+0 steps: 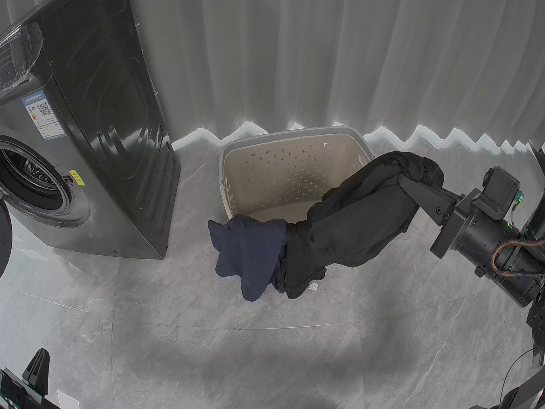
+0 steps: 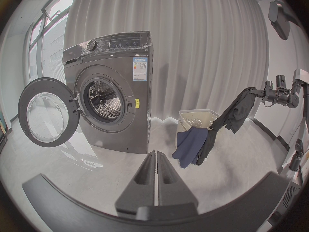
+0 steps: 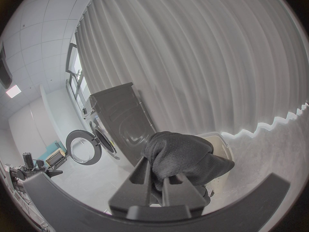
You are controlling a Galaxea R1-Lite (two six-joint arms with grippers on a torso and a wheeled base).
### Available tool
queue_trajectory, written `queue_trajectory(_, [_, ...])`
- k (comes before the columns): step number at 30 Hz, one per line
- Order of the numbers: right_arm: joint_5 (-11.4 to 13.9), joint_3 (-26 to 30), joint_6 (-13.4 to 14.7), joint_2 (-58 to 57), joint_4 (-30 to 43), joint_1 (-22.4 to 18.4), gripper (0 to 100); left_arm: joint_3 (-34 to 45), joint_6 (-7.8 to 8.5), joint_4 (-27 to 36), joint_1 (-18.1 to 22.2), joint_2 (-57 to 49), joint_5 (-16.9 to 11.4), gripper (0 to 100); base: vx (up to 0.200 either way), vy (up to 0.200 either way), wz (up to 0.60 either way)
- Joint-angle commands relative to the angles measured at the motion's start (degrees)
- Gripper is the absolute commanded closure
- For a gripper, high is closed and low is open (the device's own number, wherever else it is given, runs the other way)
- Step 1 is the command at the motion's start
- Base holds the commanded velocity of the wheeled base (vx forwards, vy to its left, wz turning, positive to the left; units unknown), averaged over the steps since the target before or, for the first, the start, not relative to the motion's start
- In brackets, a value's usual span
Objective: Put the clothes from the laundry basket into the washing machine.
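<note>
As you hold it, right claw (image 1: 410, 184): pinching one end of the black garment (image 1: 357, 222), raised beside the basket (image 1: 295, 133), likely to draw it clear of the rim.
Black garment: its other end trails over the front rim, touching the blue garment (image 1: 250, 254) draped there.
Left claw (image 2: 156, 153): pressed together, empty, low, facing the washer (image 2: 112, 97).
Washer: door (image 2: 48, 111) swung open, ready for loading.
Count: two garments, one basket, one washer, two claws.
</note>
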Motion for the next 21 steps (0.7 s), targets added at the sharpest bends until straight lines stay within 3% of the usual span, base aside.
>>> queue_trajectory(1, [-0.1, 0.2, 0.0, 0.1, -0.2, 0.4, 100, 0.9, -0.01, 0.0, 0.0, -0.6, 0.0, 100, 0.000, 0.200, 0.00])
queue_trajectory(21, [-0.1, 0.7, 0.0, 0.4, -0.2, 0.8, 100, 0.9, -0.01, 0.0, 0.0, -0.6, 0.0, 100, 0.000, 0.200, 0.00])
